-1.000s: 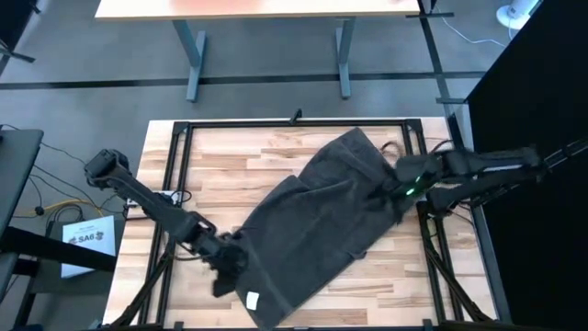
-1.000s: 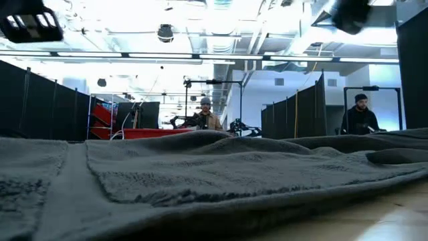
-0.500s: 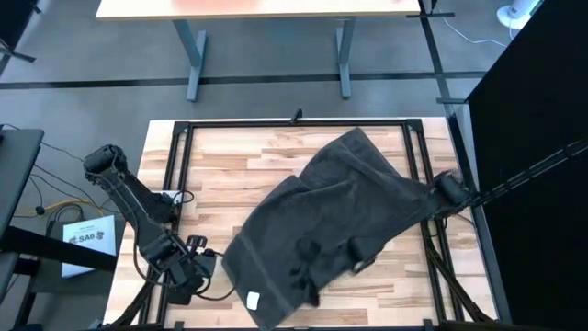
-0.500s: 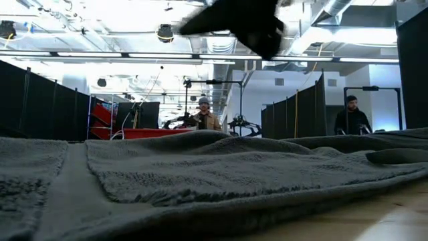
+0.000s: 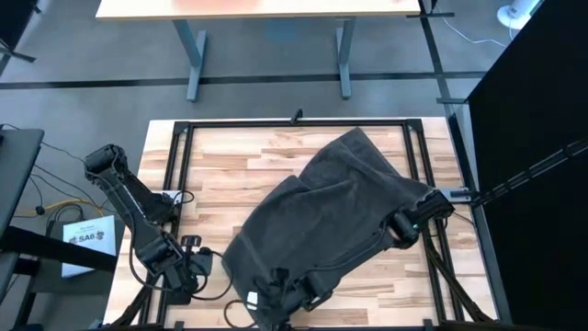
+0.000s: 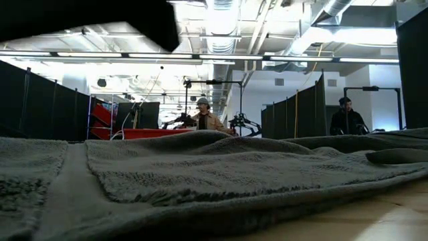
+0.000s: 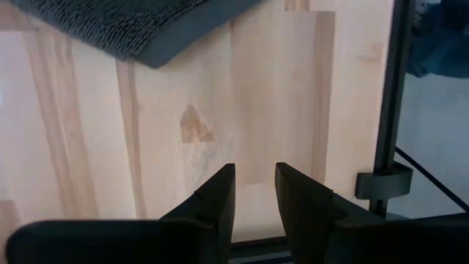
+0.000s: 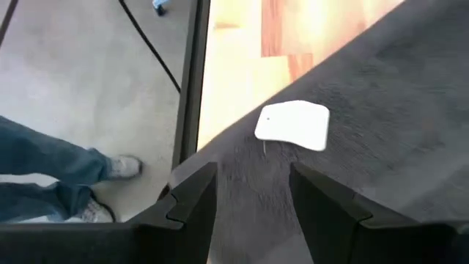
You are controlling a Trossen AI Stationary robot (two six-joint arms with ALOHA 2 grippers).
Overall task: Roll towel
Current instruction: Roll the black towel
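The left gripper [image 7: 254, 192] hovers over the bare bench [image 5: 211, 165] at its near left edge, jaws slightly apart, empty. The towel [image 5: 340, 202] lies spread diagonally mid-bench. The right gripper [image 8: 250, 192] hangs over the towel's near corner by the white tag [image 8: 293, 125], jaws apart.

The towel [image 5: 331, 216] is a large dark charcoal-grey terry cloth lying spread out and unrolled on the counter [image 5: 220, 161], set diagonally from the far right toward the near edge. Its surface is rumpled, with soft folds and a raised ridge through the middle, and a flat hemmed band runs along its edges. A small white tag [image 8: 293, 125] sits on the cloth near the corner at the near edge.
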